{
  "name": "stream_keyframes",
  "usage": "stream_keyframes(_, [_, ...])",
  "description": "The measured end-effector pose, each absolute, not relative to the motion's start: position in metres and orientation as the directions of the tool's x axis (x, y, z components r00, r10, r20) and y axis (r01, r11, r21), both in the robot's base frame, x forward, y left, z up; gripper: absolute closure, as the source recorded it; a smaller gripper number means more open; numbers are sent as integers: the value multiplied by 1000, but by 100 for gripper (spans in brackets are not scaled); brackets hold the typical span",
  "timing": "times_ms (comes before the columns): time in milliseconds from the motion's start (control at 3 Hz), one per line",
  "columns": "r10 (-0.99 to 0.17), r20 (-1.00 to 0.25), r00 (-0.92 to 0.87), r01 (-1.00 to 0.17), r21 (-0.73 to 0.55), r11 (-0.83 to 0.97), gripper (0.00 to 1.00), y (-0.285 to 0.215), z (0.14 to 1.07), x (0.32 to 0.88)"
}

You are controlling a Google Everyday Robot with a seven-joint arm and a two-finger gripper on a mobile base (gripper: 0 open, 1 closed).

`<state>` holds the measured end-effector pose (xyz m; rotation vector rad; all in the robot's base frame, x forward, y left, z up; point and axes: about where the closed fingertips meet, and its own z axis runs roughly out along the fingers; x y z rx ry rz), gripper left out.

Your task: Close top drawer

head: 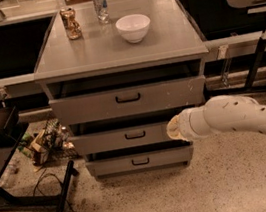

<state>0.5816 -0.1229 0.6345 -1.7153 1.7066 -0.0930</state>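
Note:
The top drawer (128, 101) is the widest grey front of three, with a small dark bar handle (128, 98) at its centre and white specks near its right end. It stands out a little from the cabinet, with a dark gap above it under the top. My gripper (175, 128) is on the end of the white arm (241, 117) that reaches in from the right. It sits below the top drawer's front, in front of the right end of the middle drawer (128, 137).
On the cabinet top (113, 50) stand a white bowl (133, 27), a silver can (100, 5) and a brown crumpled can (71, 23). The bottom drawer (140, 161) is lowest. A black stand (1, 150), cables and clutter (43, 143) lie at left; a table leg (256, 57) is at right.

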Motion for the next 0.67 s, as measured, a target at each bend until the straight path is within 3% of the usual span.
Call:
stream_keyframes(333, [-961,-251,119,-848,-528,33,100,-148,647,547])
stream_keyframes(667, [-984,-168,55,-836,-546,46,83,-181,668,490])
